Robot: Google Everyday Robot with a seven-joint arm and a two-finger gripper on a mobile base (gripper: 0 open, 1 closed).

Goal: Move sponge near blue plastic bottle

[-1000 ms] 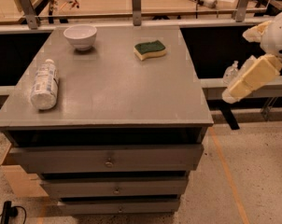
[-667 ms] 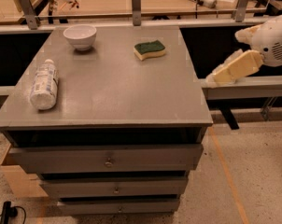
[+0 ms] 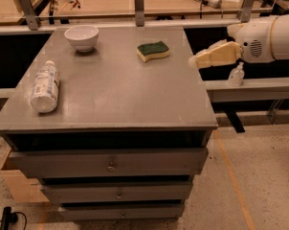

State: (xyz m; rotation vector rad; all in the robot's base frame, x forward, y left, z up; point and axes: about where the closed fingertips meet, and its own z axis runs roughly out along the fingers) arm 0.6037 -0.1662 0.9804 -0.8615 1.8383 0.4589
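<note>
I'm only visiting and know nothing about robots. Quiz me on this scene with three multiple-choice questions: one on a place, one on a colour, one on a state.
1. Where is the gripper?
A. On the floor
B. At the cabinet's right edge, right of the sponge
C. Inside a drawer

2. What colour is the sponge's top?
A. Red
B. Dark green
C. White

3. How is the blue plastic bottle placed?
A. Lying on its side
B. Standing upright
C. Hanging in the air

Answers:
1. B, it hovers by the right edge, apart from the sponge.
2. B, a green layer sits over the pale yellow body.
3. A, it lies lengthwise on the left of the cabinet top.
</note>
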